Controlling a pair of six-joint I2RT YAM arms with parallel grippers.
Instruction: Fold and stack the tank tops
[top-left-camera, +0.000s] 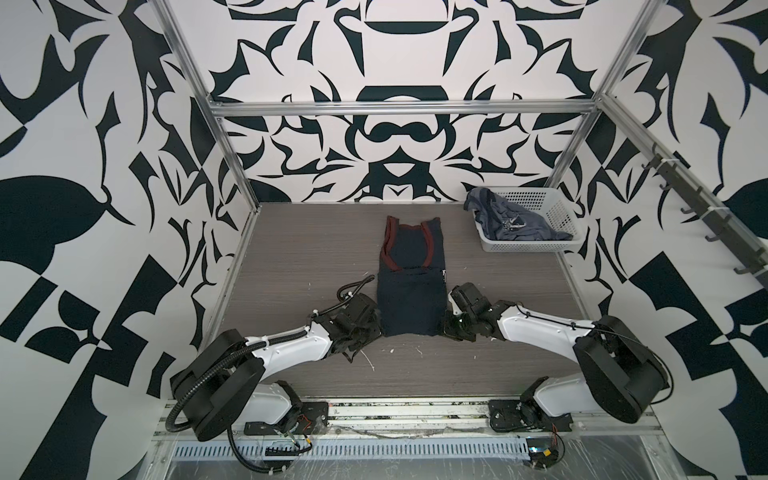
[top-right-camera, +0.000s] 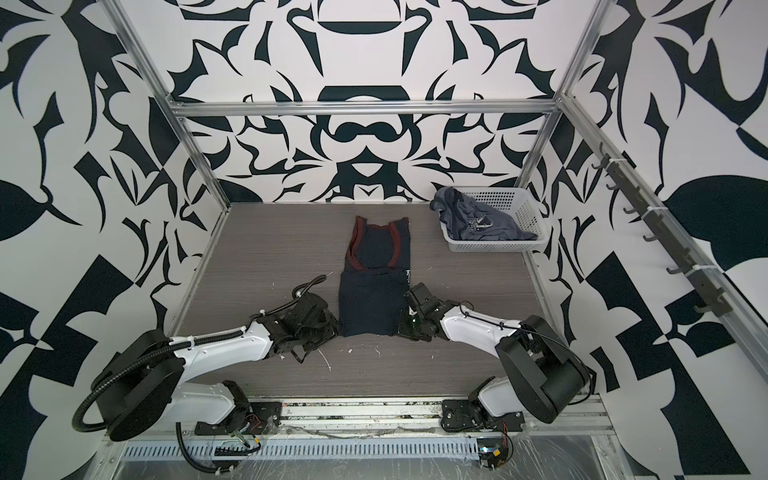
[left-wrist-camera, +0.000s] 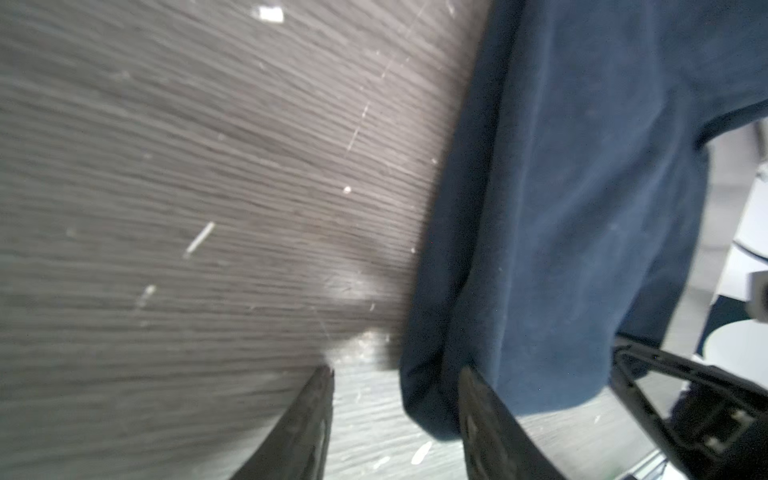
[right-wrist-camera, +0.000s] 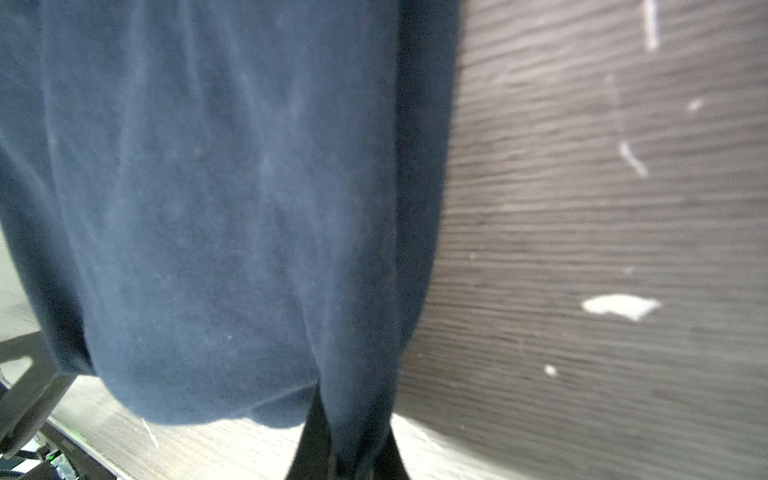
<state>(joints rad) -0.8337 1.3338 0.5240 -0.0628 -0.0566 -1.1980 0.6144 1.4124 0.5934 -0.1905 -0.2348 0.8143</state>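
Observation:
The navy tank top (top-left-camera: 411, 299) (top-right-camera: 372, 299) with dark-red trim lies lengthwise mid-table, straps toward the back wall. My right gripper (top-left-camera: 446, 326) (top-right-camera: 401, 326) (right-wrist-camera: 351, 449) is shut on its near right corner, and the cloth (right-wrist-camera: 208, 208) bunches between the fingers. At the near left corner my left gripper (top-left-camera: 379, 330) (top-right-camera: 334, 328) (left-wrist-camera: 397, 372) is open. The corner of the cloth (left-wrist-camera: 582, 208) sits loose between its spread fingers, against one of them. The slate-blue tank top (top-left-camera: 515, 224) (top-right-camera: 482, 226) lies crumpled in the basket.
A white perforated basket (top-left-camera: 559, 212) (top-right-camera: 524, 212) stands at the back right corner of the grey wood-grain table (top-left-camera: 316, 257). Metal frame posts and patterned walls close in the back and sides. Both arm bases sit along the front rail.

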